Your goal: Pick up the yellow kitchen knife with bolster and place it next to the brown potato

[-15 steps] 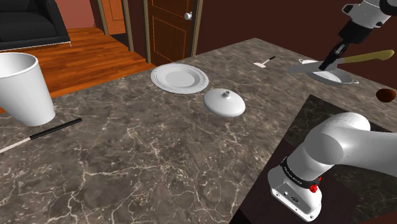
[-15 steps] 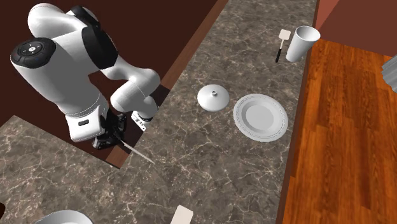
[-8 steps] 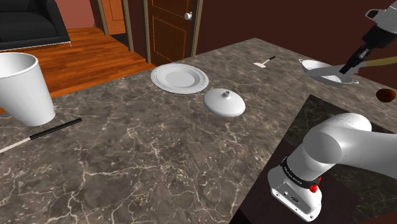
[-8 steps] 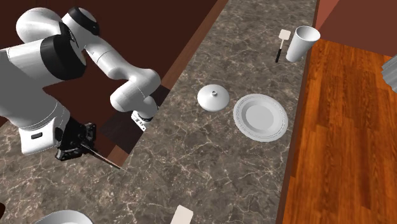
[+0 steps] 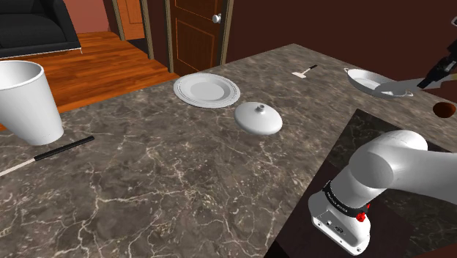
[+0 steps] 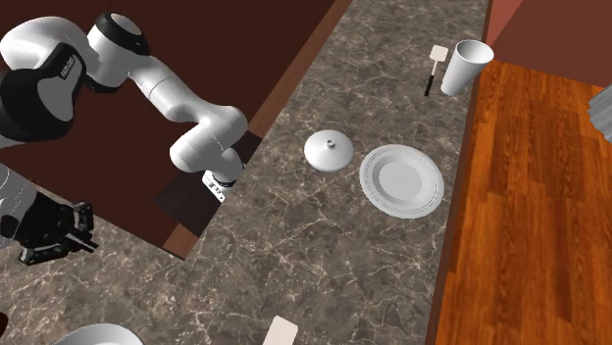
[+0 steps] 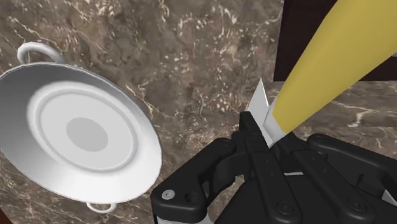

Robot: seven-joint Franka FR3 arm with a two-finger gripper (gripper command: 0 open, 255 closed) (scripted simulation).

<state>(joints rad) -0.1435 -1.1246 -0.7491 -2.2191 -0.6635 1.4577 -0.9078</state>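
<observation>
Claw (image 7: 264,143) gripped the knife (image 7: 327,63) | fat yellow handle | shiny grey bit at the claw | white bowl (image 7: 83,135) beside

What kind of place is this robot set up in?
Probably a home kitchen, open to a living area: a marble-patterned counter carrying a white plate, a lid and a handled dish, with a wooden floor, a panelled door and a black sofa beyond it.

Dark marble counter (image 5: 183,183) with white plate (image 5: 206,90), lid (image 5: 258,118), cup (image 5: 28,101), two-handled dish (image 5: 362,76).
</observation>
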